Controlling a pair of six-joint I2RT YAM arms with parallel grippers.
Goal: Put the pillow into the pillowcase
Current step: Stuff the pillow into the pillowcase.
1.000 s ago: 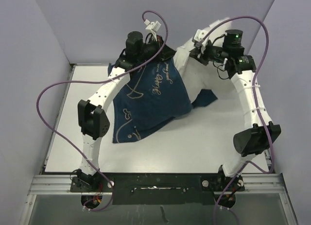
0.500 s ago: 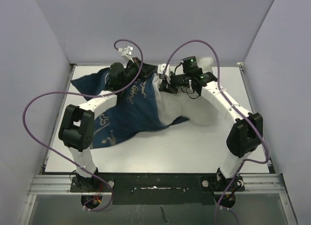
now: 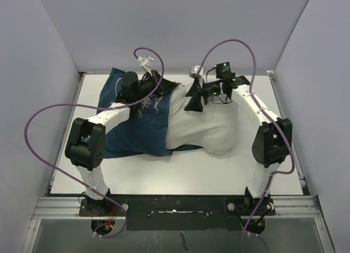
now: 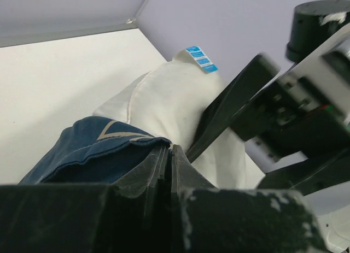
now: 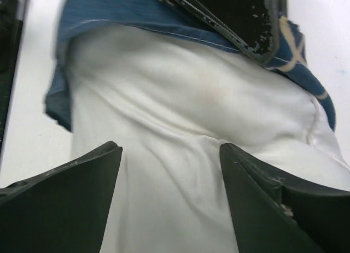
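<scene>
Viewed from high above the near edge, looking down over the whole table. Shot close from either wrist, facing the same pillow and pillowcase edge.

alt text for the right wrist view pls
An open right claw hangs over a lumpy white stuffed pillow whose far end sits inside a navy-blue fabric pillowcase with cream drawings.

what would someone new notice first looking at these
The big white pillow lying in the middle of the table, its left end tucked into the navy whale-print pillowcase, grabs the eye first. At the far side of the case's mouth, the left end effector is clamped shut on the blue fabric, while the right end effector hangs open just above the bare pillow.
</scene>
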